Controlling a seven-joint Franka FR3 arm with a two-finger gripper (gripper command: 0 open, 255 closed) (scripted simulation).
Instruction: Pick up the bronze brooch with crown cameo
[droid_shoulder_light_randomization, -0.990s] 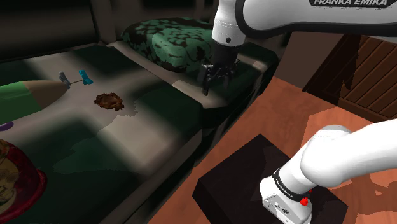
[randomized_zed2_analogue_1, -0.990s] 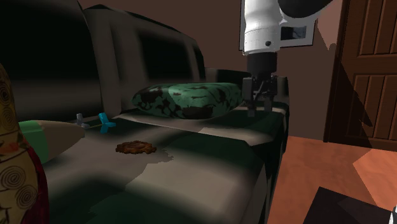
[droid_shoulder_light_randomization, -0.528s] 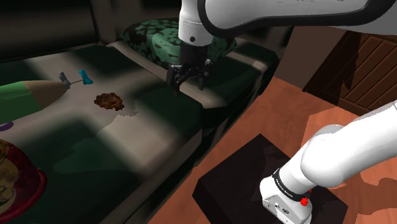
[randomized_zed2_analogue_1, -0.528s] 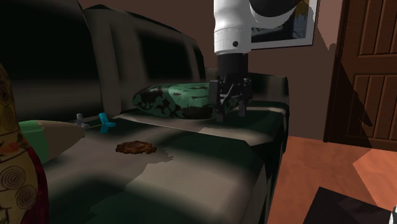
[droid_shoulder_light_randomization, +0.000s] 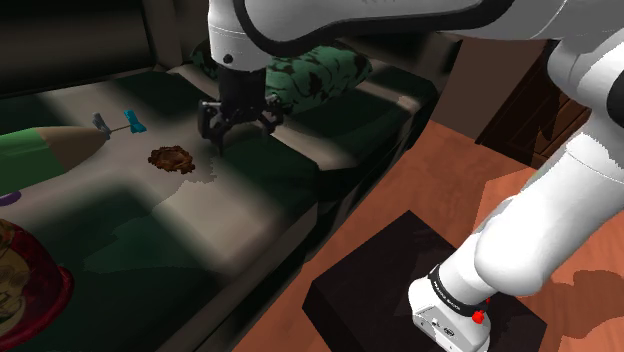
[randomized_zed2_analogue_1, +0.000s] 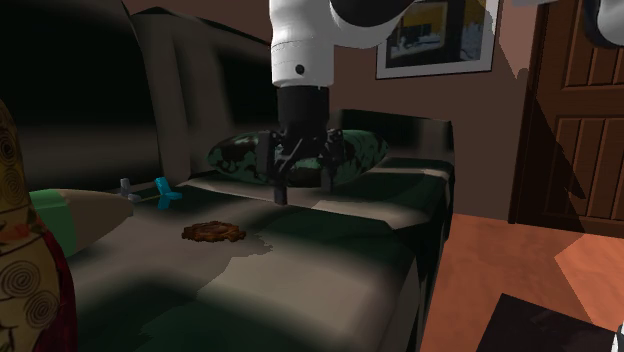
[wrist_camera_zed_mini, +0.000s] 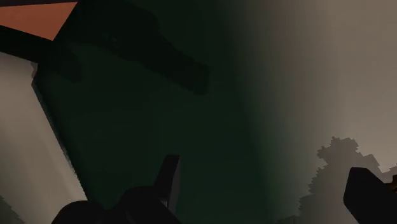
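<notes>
Dim light is falling over a dark sofa (droid_shoulder_light_randomization: 250, 200) that is filling the left half of the shoulder view, with orange-brown floor and the black stand (droid_shoulder_light_randomization: 400, 290) at the lower right. Across the top of that frame the white arm (droid_shoulder_light_randomization: 330, 20) is reaching to the left. One second ago it was hanging over the right end of the seat. It has since been crossing in front of the green patterned cushion (droid_shoulder_light_randomization: 320, 70), so the approach is now almost finished. The gripper (droid_shoulder_light_randomization: 238, 125) is now hovering above the seat, up and to the right of the brooch (droid_shoulder_light_randomization: 172, 158). Its fingers are standing wide apart and are holding nothing. The brooch, a small brown lumpy disc, is lying flat left of centre in the frame, on the pale strip of the seat. It has not been moving at all, so I judge that a short shift to the left and a descent are still remaining. Above and left of it a little blue thing (droid_shoulder_light_randomization: 132, 120) is resting. In the wrist view the gripper (wrist_camera_zed_mini: 267, 191) is looking down at dark green and grey fabric. A brownish speck is showing beside one finger at the right edge, but I cannot tell whether it is the brooch. The crown cameo is too small to make out.
</notes>
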